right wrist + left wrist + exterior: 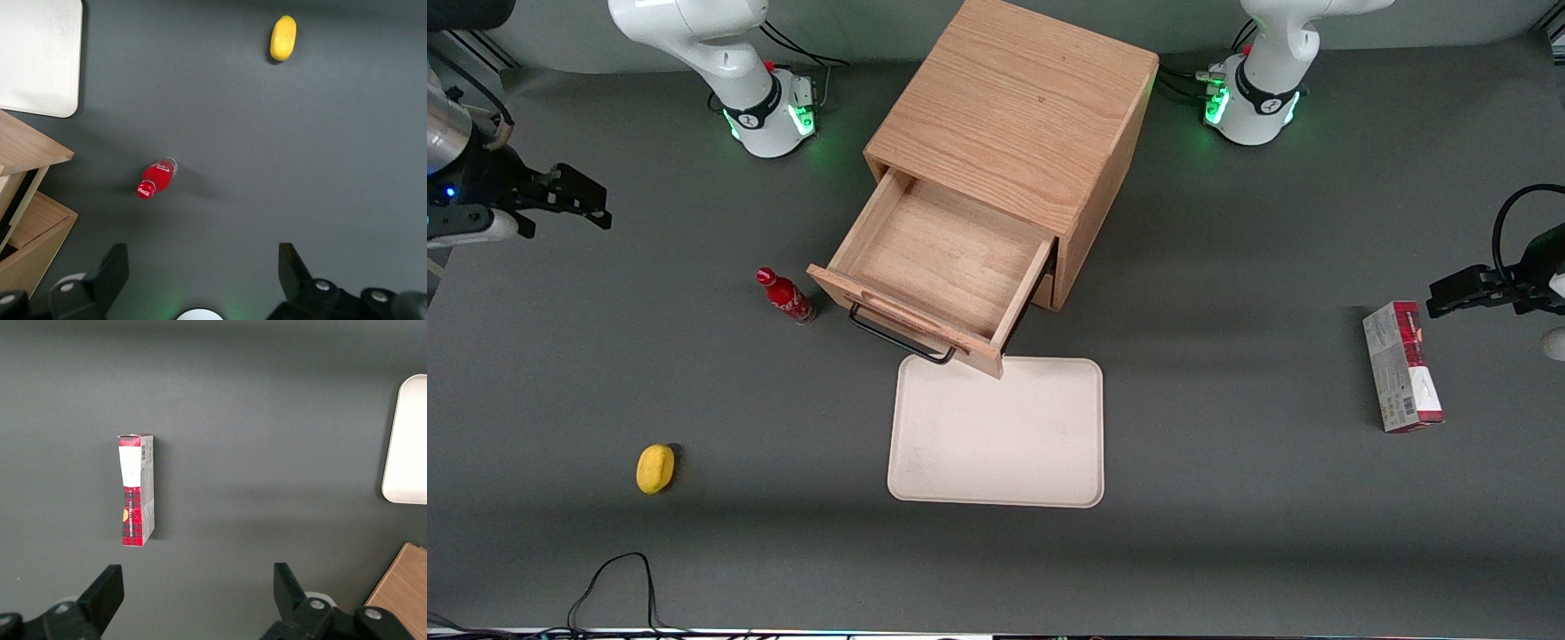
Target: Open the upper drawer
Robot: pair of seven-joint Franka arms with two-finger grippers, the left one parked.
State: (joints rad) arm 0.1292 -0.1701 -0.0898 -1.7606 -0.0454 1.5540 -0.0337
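The upper drawer (947, 262) stands pulled well out of the cabinet (1014, 116), its black handle (898, 336) overhanging the white tray (996, 436) toward six o'clock, so the opening looks done. The gripper (560, 200) hangs high at the working arm's end of the table (1227, 498), jaws spread and holding nothing. Any final move should keep clear of the red bottle (784, 296) beside the drawer.
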